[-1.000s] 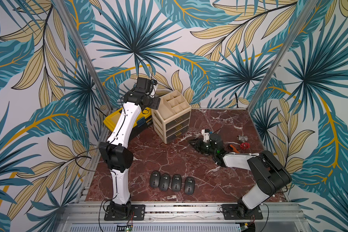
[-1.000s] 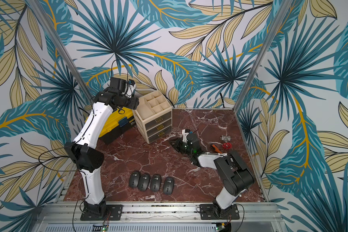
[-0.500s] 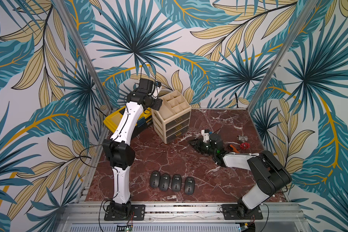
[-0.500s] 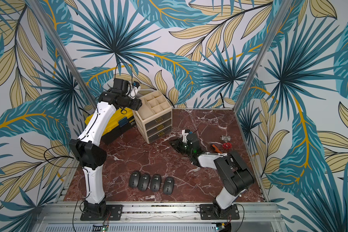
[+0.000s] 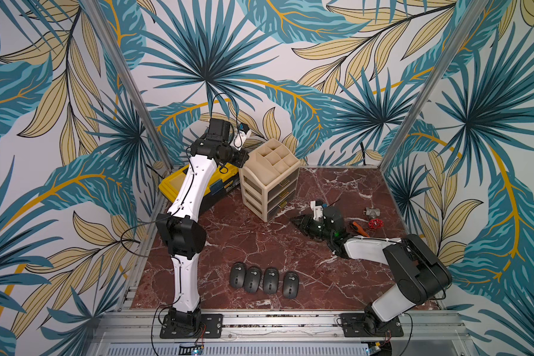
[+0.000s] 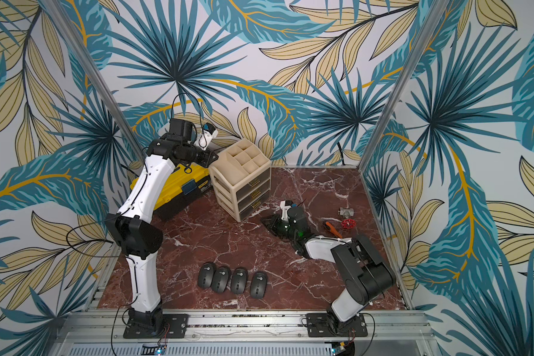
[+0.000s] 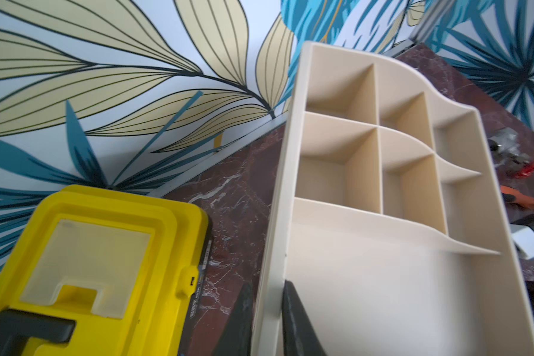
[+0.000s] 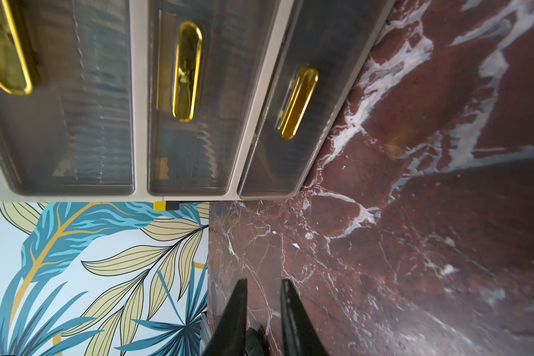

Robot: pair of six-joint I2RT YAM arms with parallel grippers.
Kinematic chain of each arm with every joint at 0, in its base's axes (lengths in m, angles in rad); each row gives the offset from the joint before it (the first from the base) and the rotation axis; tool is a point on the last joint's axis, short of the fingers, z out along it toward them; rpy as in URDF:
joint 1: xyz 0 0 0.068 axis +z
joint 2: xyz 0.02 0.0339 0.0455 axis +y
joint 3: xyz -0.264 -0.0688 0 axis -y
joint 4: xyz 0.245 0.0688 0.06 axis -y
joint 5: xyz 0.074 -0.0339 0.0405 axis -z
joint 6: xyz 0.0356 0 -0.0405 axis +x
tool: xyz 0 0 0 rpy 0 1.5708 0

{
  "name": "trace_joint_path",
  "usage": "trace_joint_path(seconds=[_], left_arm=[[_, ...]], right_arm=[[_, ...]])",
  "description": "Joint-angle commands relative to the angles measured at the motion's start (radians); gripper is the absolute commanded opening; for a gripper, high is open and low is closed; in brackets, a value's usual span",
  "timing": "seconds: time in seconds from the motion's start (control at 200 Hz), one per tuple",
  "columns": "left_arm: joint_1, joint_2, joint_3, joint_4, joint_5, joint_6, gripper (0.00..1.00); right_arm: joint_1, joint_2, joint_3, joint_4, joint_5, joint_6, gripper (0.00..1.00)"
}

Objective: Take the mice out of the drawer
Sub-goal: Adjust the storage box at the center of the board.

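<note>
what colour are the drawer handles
Shiny gold handles, set on smoky grey see-through drawers. They show best in the right wrist view.

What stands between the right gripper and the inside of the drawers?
Bare table, then the shut fronts: all three drawers of the drawer unit look closed, bottom drawer nearest the right gripper. Contents unreadable through them.

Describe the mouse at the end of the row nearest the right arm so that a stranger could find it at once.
Find the red marble tabletop and look near its front rail, where four dark grey mice lie side by side between the arms' bases. The mouse meant ends the row toward the right arm, and lies nearer the rail than the other three.
</note>
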Motion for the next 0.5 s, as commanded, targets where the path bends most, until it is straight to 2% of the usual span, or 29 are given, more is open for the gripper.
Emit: trace_joint_path(seconds=[0.0, 0.29, 0.496], left_arm=[[-0.015, -0.068, -0.094, -0.055, 0.135, 0.002, 0.18], [-0.088, -0.183, -0.242, -0.096, 0.241, 0.071, 0.12], [-0.126, -0.260, -0.351, -0.110, 0.271, 0.090, 0.12]], right_arm=[[-0.009, -0.039, -0.077, 0.056, 0.018, 0.042, 0.20], [-0.060, -0.196, -0.261, 0.178, 0.020, 0.145, 0.19], [-0.099, -0.382, -0.346, 0.087, 0.012, 0.172, 0.19]])
